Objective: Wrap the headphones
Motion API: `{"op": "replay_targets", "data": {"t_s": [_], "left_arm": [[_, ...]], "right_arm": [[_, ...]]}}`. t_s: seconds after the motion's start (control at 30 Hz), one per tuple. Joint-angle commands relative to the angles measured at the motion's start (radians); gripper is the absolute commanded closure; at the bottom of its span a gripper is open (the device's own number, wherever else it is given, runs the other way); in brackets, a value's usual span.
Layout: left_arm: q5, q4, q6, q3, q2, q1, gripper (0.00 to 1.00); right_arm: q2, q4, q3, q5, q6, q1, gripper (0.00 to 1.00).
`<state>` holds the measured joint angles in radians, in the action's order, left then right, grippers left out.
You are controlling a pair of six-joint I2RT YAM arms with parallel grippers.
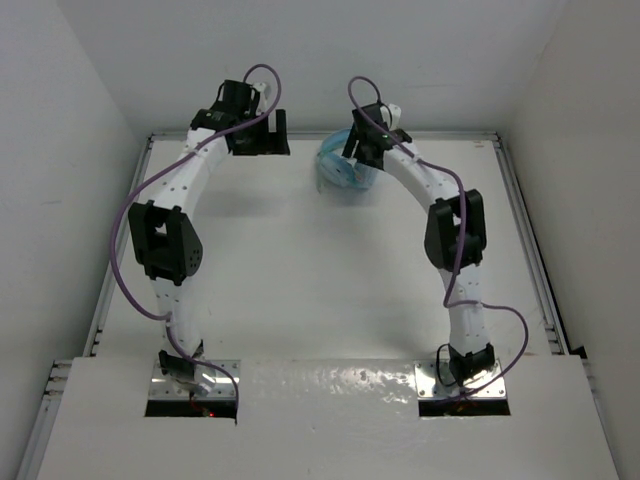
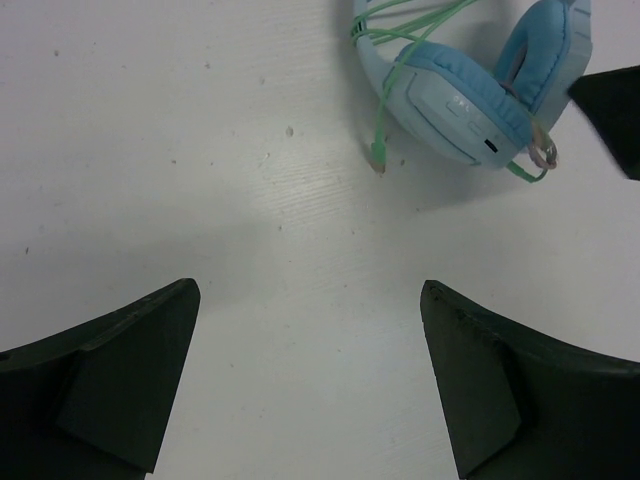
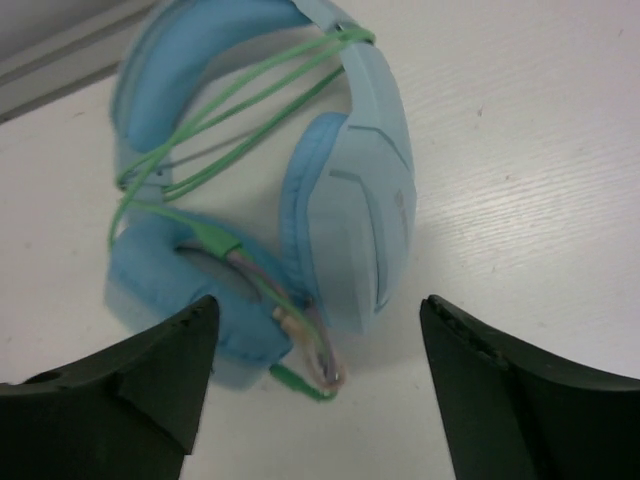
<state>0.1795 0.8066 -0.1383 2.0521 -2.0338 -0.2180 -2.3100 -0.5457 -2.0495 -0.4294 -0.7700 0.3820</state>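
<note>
One pair of headphones, headband away from right hand (cable across)

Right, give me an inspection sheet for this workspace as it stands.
Surface: white table, a few small dark specks.
Job's things: light blue headphones lying near the far edge, ear cups close together.
Clutter: nothing seen.
Grippers: left gripper open over bare table beside the headphones; right gripper open above the headphones, gripping nothing.
Cables: pale green cable strung in several strands across the headband; its plug end lies loose on the table. Purple arm cables run along both arms.
Surroundings: white walls on three sides.
</note>
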Motion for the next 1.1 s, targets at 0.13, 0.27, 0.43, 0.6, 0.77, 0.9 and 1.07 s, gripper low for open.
{"op": "replay_targets", "data": {"t_s": [0.13, 0.27, 0.43, 0.6, 0.77, 0.9, 1.07], "left_arm": [[-0.051, 0.019, 0.037, 0.055, 0.001, 0.025, 0.10], [-0.087, 0.025, 0.060, 0.054, 0.026, 0.043, 0.09], [-0.113, -0.007, 0.098, -0.078, 0.099, 0.087, 0.09], [-0.175, -0.109, 0.134, -0.392, 0.245, 0.135, 0.09], [-0.242, -0.171, 0.189, -0.597, 0.334, 0.152, 0.09], [-0.259, -0.211, 0.190, -0.651, 0.379, 0.152, 0.08], [-0.218, -0.222, 0.186, -0.661, 0.388, 0.152, 0.08]], "right_arm": [[0.392, 0.069, 0.148, 0.073, 0.266, -0.018, 0.01], [0.605, 0.018, 0.383, 0.118, 0.304, -0.110, 0.01], [0.874, 0.035, 0.786, 0.351, 0.246, -0.452, 0.01], [1.049, 0.131, 1.116, 0.489, 0.210, -0.736, 0.01], [1.165, 0.208, 1.250, 0.454, 0.252, -0.746, 0.01], [1.163, 0.230, 1.249, 0.457, 0.236, -0.746, 0.01], [1.140, 0.231, 1.238, 0.485, 0.212, -0.746, 0.01]]}}
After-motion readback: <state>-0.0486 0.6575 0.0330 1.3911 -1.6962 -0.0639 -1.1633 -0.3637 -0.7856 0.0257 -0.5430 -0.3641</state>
